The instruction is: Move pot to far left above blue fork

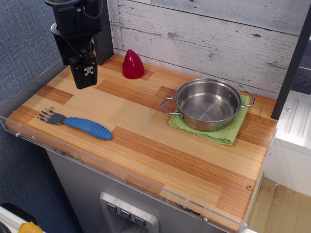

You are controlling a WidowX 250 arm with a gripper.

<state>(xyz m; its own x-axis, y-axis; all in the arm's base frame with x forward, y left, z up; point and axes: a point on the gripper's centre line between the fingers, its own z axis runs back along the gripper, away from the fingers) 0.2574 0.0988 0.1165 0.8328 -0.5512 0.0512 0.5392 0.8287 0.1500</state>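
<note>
The shiny steel pot [208,104] with two wire loop handles sits on a green cloth [214,127] at the right of the wooden counter. The blue fork [77,123] lies near the front left edge, tines pointing left, ribbed blue handle pointing right. My gripper [85,76] hangs above the far left of the counter, behind the fork and far from the pot. Its fingers are wide open and hold nothing.
A red cone-shaped object [132,64] stands at the back near the wall, right of the gripper. A clear plastic lip [121,171] runs along the counter's front edge. A white-grey plank wall backs the counter. A dark post [291,63] stands at the right.
</note>
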